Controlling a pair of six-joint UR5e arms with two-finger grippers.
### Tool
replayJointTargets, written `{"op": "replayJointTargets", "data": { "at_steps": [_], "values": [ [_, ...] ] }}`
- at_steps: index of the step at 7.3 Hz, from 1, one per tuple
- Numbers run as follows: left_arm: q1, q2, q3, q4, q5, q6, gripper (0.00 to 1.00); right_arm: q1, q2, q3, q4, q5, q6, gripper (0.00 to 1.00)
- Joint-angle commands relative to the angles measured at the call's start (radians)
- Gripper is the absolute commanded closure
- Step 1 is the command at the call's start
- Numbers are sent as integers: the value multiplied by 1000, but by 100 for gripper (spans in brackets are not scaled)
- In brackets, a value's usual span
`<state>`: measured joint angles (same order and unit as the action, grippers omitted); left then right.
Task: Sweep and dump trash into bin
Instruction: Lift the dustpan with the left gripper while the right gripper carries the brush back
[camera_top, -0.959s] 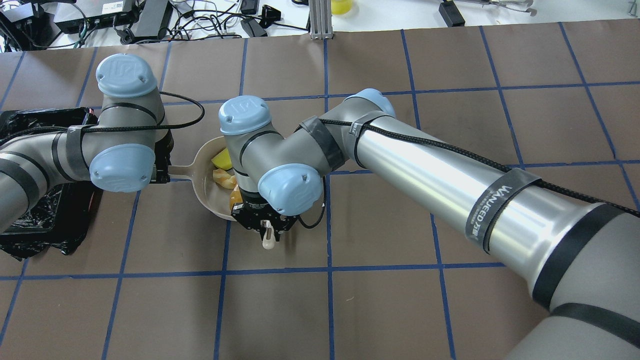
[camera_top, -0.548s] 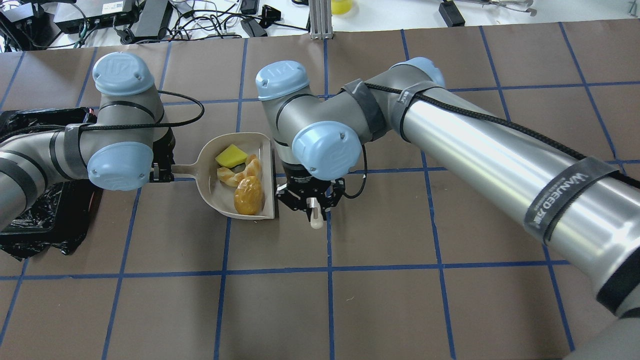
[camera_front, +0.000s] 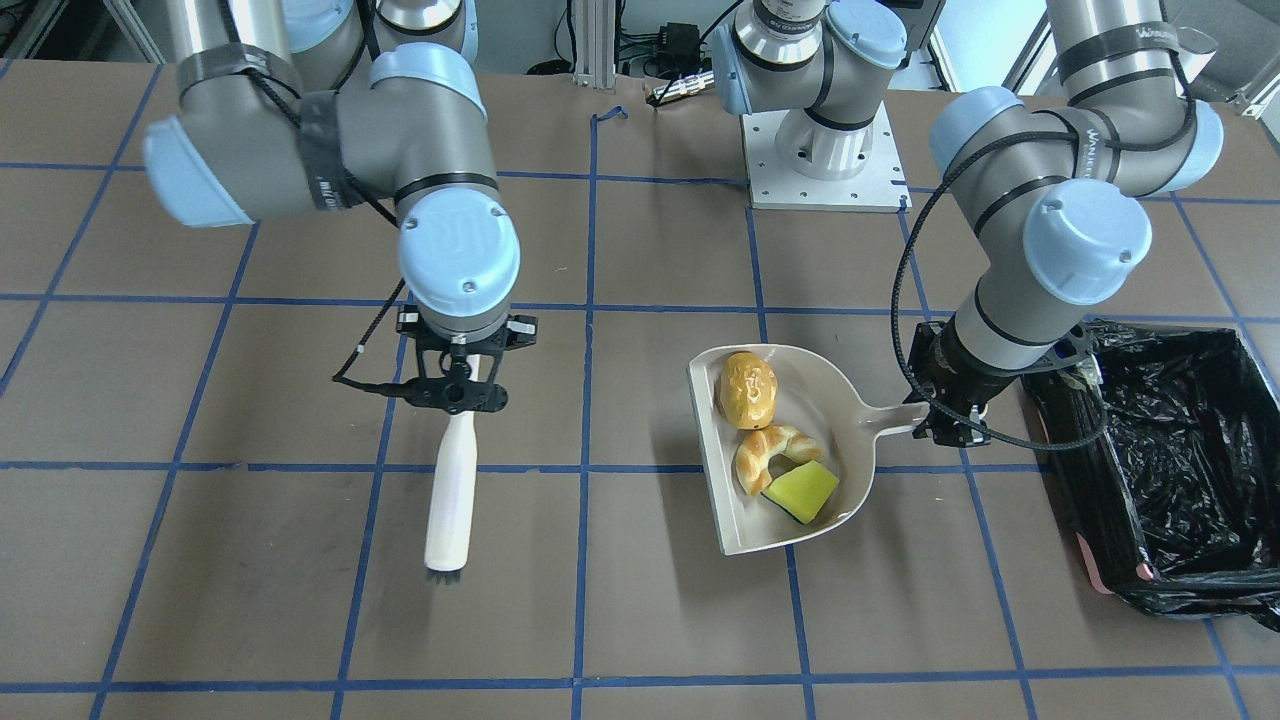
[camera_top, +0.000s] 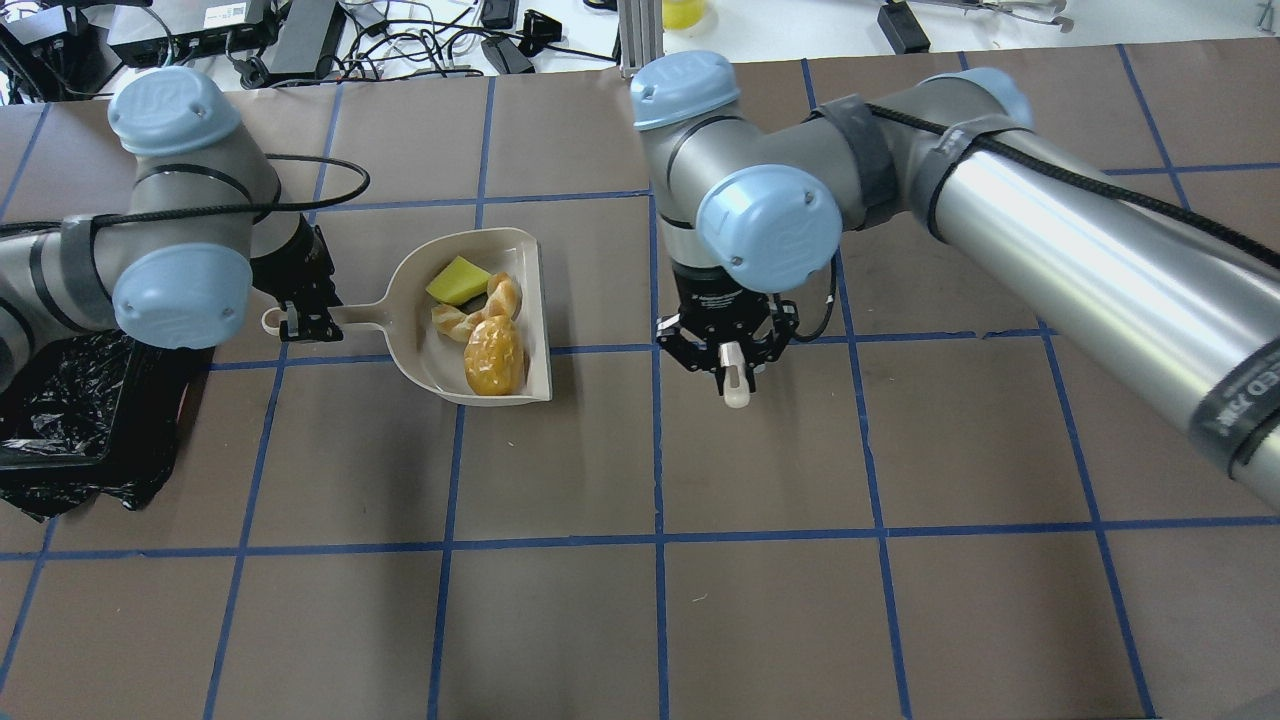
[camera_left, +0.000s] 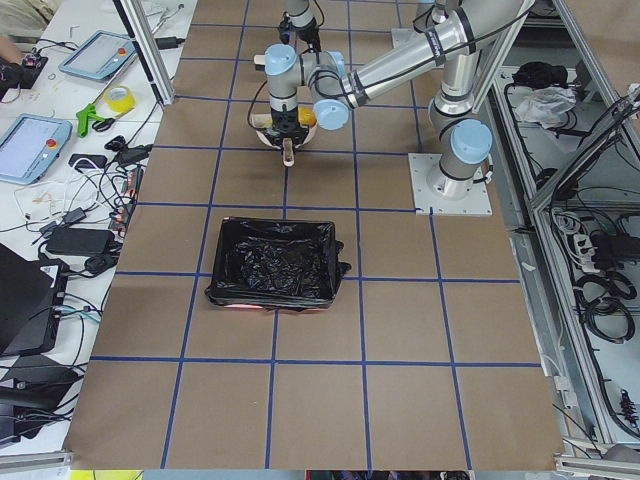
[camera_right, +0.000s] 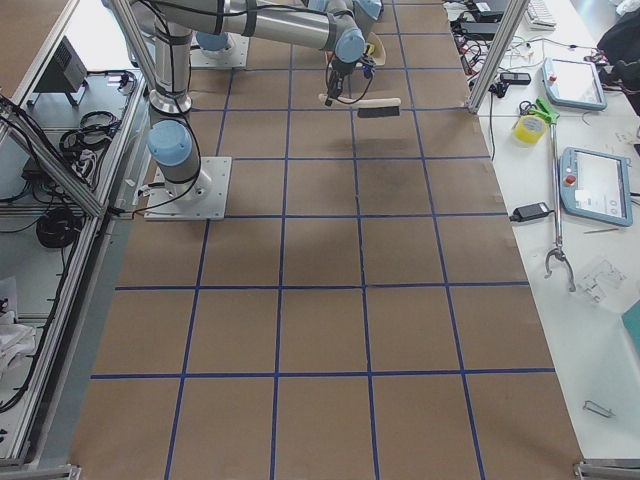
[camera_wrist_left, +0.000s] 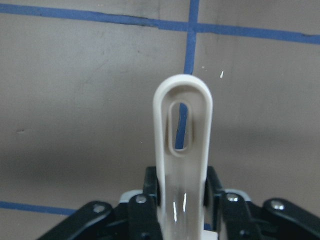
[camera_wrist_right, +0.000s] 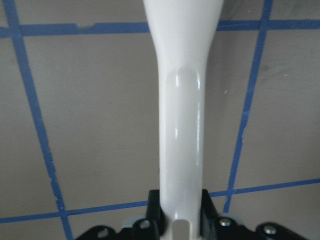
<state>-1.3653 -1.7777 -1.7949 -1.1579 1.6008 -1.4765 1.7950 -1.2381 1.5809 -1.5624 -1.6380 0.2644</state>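
The beige dustpan (camera_top: 423, 345) holds all three trash items: the golden-brown potato lump (camera_top: 494, 368), the tan croissant piece (camera_top: 478, 314) and the yellow-green sponge wedge (camera_top: 458, 281). They also show in the front view: potato (camera_front: 748, 388), croissant (camera_front: 768, 452), sponge (camera_front: 802, 491). My left gripper (camera_top: 300, 322) is shut on the dustpan handle (camera_wrist_left: 182, 150) and keeps the pan level. My right gripper (camera_top: 728, 355) is shut on the beige hand brush (camera_front: 450, 490), well to the right of the pan. The black-lined bin (camera_top: 70, 430) stands at the left edge, beside my left arm.
The bin's pinkish rim corner (camera_front: 1112, 578) shows in the front view, and the dustpan (camera_front: 860, 400) sits about one handle length from the bin wall (camera_front: 1085, 470). Cables and electronics (camera_top: 300, 40) lie beyond the far table edge. The right arm's base plate (camera_front: 822, 160) is bolted to the table.
My right arm has swung right and away from the dustpan, carrying the brush. My left arm has shifted the loaded dustpan slightly farther back and to the left.
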Motion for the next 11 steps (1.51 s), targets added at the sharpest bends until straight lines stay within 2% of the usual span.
{"op": "replayJointTargets", "data": {
  "at_steps": [1, 2, 3, 5, 6, 9, 11],
  "values": [
    [93, -3, 51, -39, -36, 118, 100, -182, -43, 19, -13, -34, -152, 100],
    [151, -9, 86, -39, -76, 198, 100, -278, -40, 19, -14, -39, -234, 100],
    [200, -11, 132, -40, -75, 296, 100, -375, -37, 21, -24, -37, -366, 100],
    [302, -14, 186, -109, -126, 414, 100, -494, 20, 30, -96, -55, -518, 100],
    [363, -22, 195, -112, -133, 489, 100, -518, 46, 31, -138, -93, -574, 100],
    [487, -46, 216, -111, -116, 675, 100, -586, 95, 60, -186, -91, -660, 100],
    [537, -61, 267, -108, -58, 813, 100, -600, 92, 91, -218, -88, -662, 100]
  ]
}}
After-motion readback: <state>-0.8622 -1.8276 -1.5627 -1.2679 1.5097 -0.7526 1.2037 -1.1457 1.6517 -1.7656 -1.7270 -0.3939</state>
